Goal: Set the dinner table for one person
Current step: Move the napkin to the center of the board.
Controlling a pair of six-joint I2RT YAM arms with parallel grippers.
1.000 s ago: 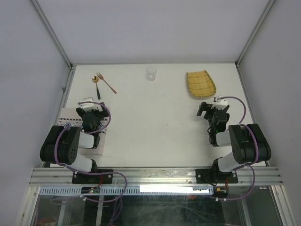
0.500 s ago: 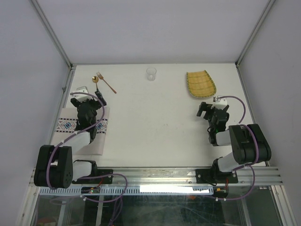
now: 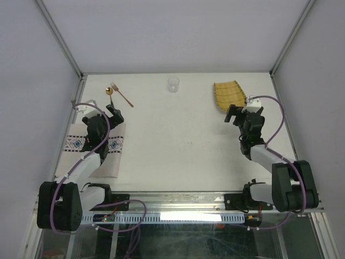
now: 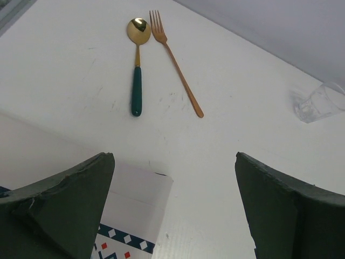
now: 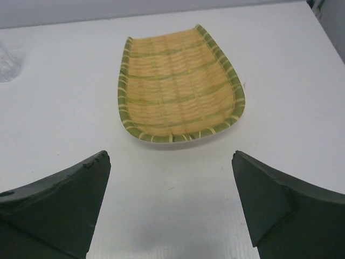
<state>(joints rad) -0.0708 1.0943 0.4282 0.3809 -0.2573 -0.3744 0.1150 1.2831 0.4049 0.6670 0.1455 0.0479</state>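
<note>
The dinner table [image 3: 178, 145] is a wide matte white top. At its far left lie a gold spoon with a green handle [image 4: 136, 70] and a copper fork [image 4: 175, 62], side by side. My left gripper [image 4: 172, 162] hovers open over the far end of a pale placemat with a blue-red band [image 3: 94, 148], short of the cutlery. A clear cup [image 3: 173, 84] stands at the far middle. A woven bamboo plate [image 5: 180, 83] lies at the far right. Just short of its near rim my right gripper [image 5: 171, 159] stands open and empty.
Metal posts and grey walls close in the table on the left, right and far sides. A metal rail [image 3: 178, 202] with both arm bases runs along the near edge. The clear cup [image 4: 318, 102] shows at the right edge of the left wrist view.
Both arms have stretched away from their bases. The left gripper has moved along the placemat toward the spoon and fork. The right gripper has moved toward the bamboo plate. Both stayed open.
</note>
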